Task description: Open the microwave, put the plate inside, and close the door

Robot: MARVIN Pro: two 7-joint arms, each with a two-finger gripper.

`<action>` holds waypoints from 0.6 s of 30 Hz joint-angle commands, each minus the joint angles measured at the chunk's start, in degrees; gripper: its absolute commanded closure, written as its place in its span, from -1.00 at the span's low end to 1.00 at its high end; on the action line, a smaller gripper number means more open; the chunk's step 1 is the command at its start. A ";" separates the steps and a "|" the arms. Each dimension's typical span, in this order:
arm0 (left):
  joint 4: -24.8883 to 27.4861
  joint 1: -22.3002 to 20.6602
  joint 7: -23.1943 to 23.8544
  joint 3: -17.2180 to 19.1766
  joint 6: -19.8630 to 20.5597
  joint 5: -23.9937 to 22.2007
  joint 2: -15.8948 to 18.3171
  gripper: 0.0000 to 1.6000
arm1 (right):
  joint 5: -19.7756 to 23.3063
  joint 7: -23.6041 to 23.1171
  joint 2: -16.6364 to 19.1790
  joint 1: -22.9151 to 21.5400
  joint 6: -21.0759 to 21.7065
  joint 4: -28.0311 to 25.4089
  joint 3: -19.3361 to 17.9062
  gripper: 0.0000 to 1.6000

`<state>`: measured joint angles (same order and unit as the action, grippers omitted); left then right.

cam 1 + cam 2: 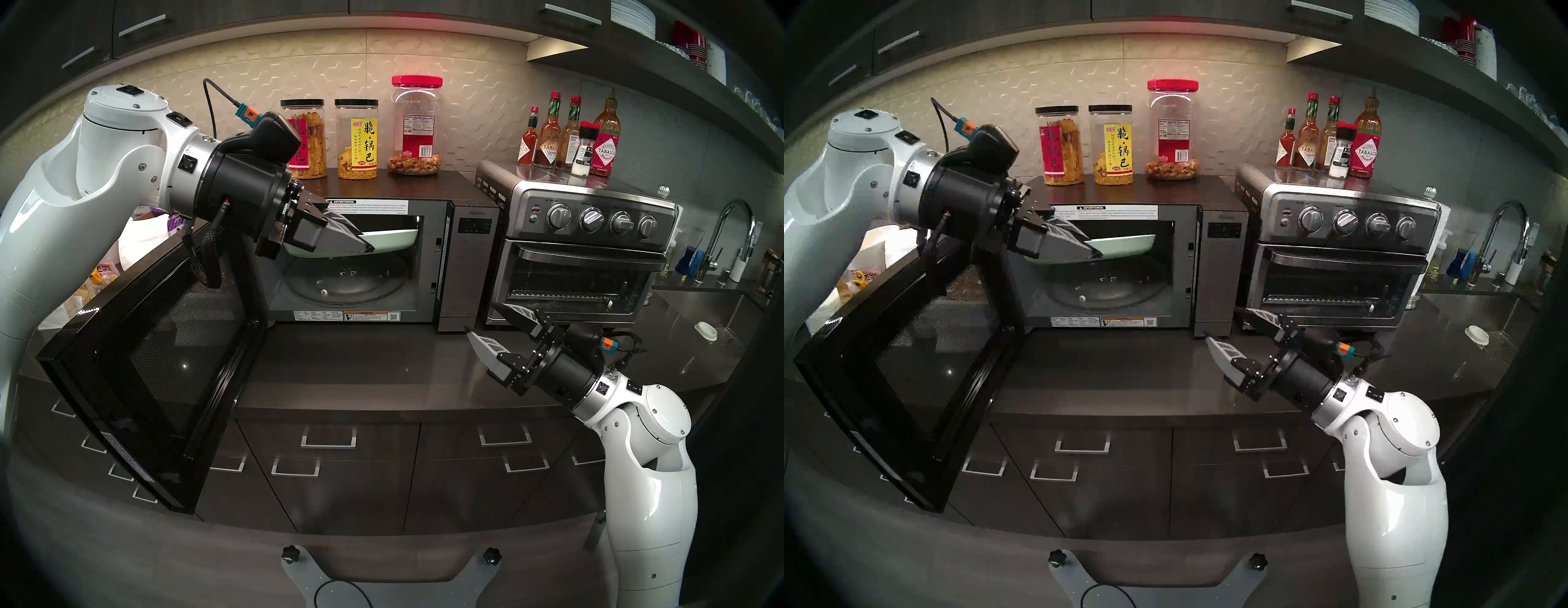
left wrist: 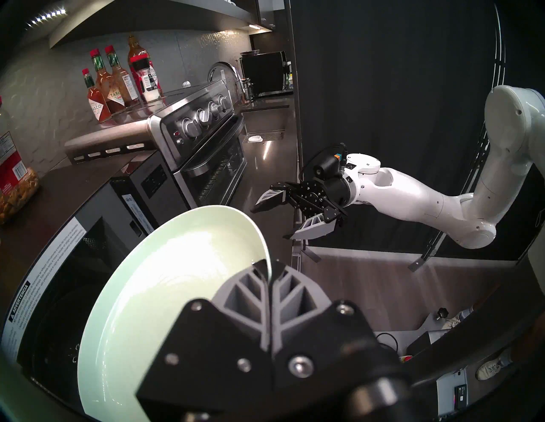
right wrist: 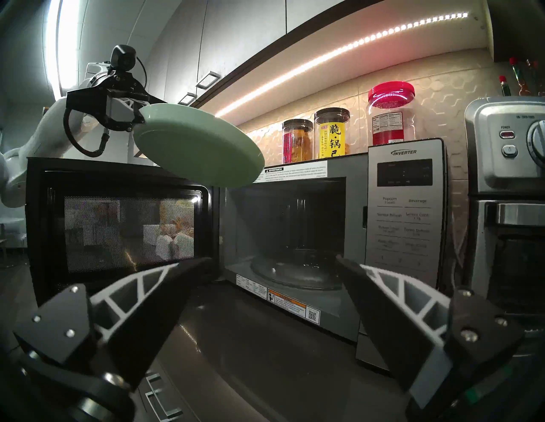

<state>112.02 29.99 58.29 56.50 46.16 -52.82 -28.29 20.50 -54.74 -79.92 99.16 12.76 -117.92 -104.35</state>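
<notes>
The black microwave (image 1: 471, 271) stands on the counter with its door (image 1: 148, 373) swung wide to the left, so the glass turntable (image 1: 339, 284) shows. My left gripper (image 1: 367, 246) is shut on the near rim of the mint-green plate (image 1: 390, 242). It holds the plate tilted in the air at the top of the opening, above the turntable. The left wrist view shows both fingers (image 2: 250, 291) pinching the plate (image 2: 165, 280). My right gripper (image 1: 481, 319) hovers open and empty over the counter, in front of the control panel. Its view shows the plate (image 3: 200, 150) and door (image 3: 126, 230).
A stainless toaster oven (image 1: 585, 254) stands right of the microwave, with sauce bottles (image 1: 568, 136) on top. Three snack jars (image 1: 356, 140) sit on the microwave. A sink with a faucet (image 1: 734, 237) lies far right. The open door overhangs the counter (image 1: 360, 365) at the front left.
</notes>
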 commanded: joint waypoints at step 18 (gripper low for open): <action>0.14 -0.88 0.02 0.66 -0.05 -0.11 -0.10 1.00 | 0.66 -1.45 0.16 -3.45 4.82 -4.42 2.42 -1.00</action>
<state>112.02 29.98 58.30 56.48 46.15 -52.83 -28.29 20.64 -56.45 -79.49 98.08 16.56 -120.01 -102.95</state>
